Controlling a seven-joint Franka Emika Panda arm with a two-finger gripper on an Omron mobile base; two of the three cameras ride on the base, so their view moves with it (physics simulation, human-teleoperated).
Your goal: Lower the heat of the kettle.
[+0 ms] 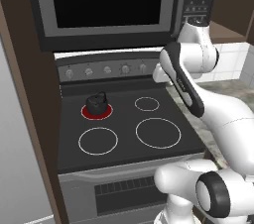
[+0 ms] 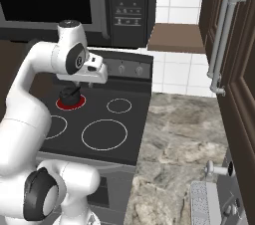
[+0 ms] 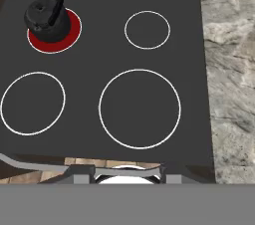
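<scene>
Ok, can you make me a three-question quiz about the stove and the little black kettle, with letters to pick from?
1. Where does the kettle sit?
A. back left burner
B. front right burner
C. stone counter

2. How many burner rings are on the stovetop, counting the kettle's?
A. two
B. four
C. six

3. What colour is the burner under the kettle?
A. glowing red
B. dark like the others
C. blue

Answers: 1 A, it stands at the back left in the left base view. 2 B, three white outlines plus the kettle's ring. 3 A, red shows around the kettle's base.
</scene>
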